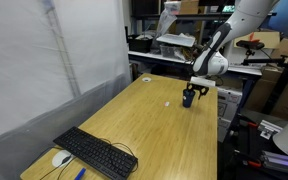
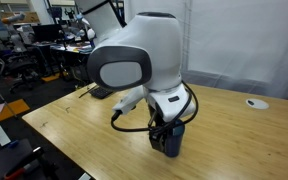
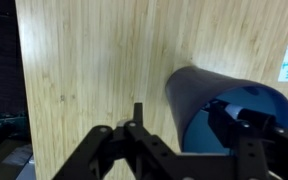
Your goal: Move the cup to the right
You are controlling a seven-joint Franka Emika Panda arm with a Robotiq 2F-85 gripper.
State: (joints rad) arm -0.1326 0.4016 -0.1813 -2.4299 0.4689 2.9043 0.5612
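The cup (image 2: 172,143) stood on the desk (image 2: 74,125), well apart from the keyboard (image 1: 96,152). The gripper (image 1: 189,93) hung over it, spread wide, one finger (image 3: 246,128) inside the cup, clamping nothing.

arm (image 1: 242,18): from my screen, white glossy shells, smooth and rounded, link after link.
joint cap (image 2: 120,72): a grey oval disc with a darker rim, set in the bulbous white housing.
cable (image 2: 134,124): black, thin, running in a loop under the wrist.
gripper (image 3: 169,150): I see matt black, angular linked bars.
fingers (image 3: 96,145): black, flat-sided.
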